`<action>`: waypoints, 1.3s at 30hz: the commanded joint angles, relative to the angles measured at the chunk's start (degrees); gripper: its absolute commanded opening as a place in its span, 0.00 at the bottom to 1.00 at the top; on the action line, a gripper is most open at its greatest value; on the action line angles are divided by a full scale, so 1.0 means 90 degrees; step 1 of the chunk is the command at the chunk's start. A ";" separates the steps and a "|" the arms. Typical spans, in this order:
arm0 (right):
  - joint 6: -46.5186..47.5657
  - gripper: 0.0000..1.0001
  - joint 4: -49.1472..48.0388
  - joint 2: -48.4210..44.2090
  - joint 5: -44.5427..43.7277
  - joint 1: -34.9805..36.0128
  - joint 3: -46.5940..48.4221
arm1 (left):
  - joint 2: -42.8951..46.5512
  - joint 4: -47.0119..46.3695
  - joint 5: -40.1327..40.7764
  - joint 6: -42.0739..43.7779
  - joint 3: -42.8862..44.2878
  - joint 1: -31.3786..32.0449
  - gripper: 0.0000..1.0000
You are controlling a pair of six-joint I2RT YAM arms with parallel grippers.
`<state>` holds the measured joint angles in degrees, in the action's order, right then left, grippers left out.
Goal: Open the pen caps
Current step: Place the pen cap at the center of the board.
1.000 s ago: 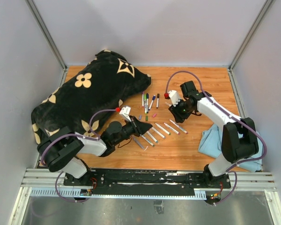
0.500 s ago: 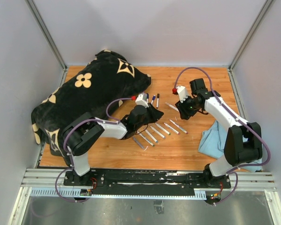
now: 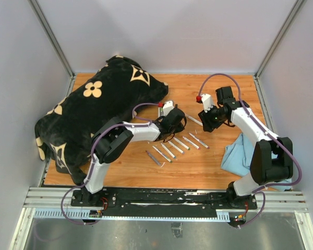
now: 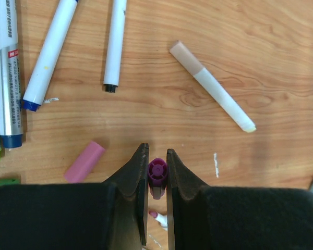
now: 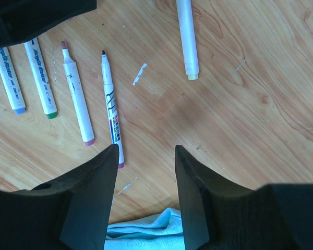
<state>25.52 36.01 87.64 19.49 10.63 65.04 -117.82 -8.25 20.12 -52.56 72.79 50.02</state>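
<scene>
Our left hand [image 4: 156, 153] stretches out over the bench [image 4: 261, 62], clamped on a purple cap [image 4: 157, 173]; a pink cap [image 4: 84, 161] lies just to its left. Our right hand [image 5: 146, 151] hovers with its fingers apart and empty, markers [image 5: 77, 94] ahead to its left, blue cloth [image 5: 141, 229] behind it.

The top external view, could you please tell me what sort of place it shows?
Probably a robot lab test cell, not a home or office: plain grey panel walls enclose a wooden table, an aluminium rail carries the arm bases, and props lie staged, markers and a blue cloth.
</scene>
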 commanded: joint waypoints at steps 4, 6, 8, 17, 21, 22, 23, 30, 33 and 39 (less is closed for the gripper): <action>-0.0081 0.49 0.0021 -0.0211 0.0138 -0.0127 -0.0059 | -0.0424 0.0738 0.0413 0.0088 0.0604 0.0067 0.06; -0.0081 0.49 0.0016 -0.0206 0.0146 -0.0130 -0.0069 | -0.0458 0.0773 0.0500 0.0060 0.0633 0.0067 0.18; -0.0081 0.49 0.0015 -0.0206 0.0149 -0.0140 -0.0066 | -0.0478 0.0783 0.0547 0.0075 0.0650 0.0067 0.26; -0.0086 0.49 0.0021 -0.0215 0.0174 -0.0140 -0.0077 | -0.0449 0.0872 0.0562 0.0089 0.0714 0.0067 0.36; -0.0091 0.49 0.0028 -0.0220 0.0224 -0.0149 -0.0083 | -0.0181 0.0870 0.0491 0.0417 0.0779 0.0067 0.38; -0.0082 0.49 0.0018 -0.0233 0.0243 -0.0147 -0.0083 | -0.0071 0.0893 0.0514 0.0528 0.0803 0.0067 0.39; -0.0082 0.49 0.0015 -0.0255 0.0264 -0.0150 -0.0087 | 0.0060 0.0889 0.0531 0.0642 0.0808 0.0067 0.39; 0.0000 0.51 -0.0025 -0.0435 0.0575 -0.0157 -0.0162 | 0.1698 0.0293 0.0336 0.1493 -0.0089 0.0067 0.45; 0.0075 0.52 -0.0049 -0.0555 0.0825 -0.0159 -0.0206 | 0.2676 -0.0453 0.0059 0.2009 -0.1171 0.0067 0.50; 0.0198 0.53 -0.0082 -0.0732 0.1117 -0.0163 -0.0287 | 0.4676 -0.2288 -0.0261 0.2866 -0.3700 0.0058 0.83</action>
<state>25.89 35.75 82.96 26.26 10.04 63.46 -83.09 -17.50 19.73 -33.69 51.37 50.13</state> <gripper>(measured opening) 0.521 0.731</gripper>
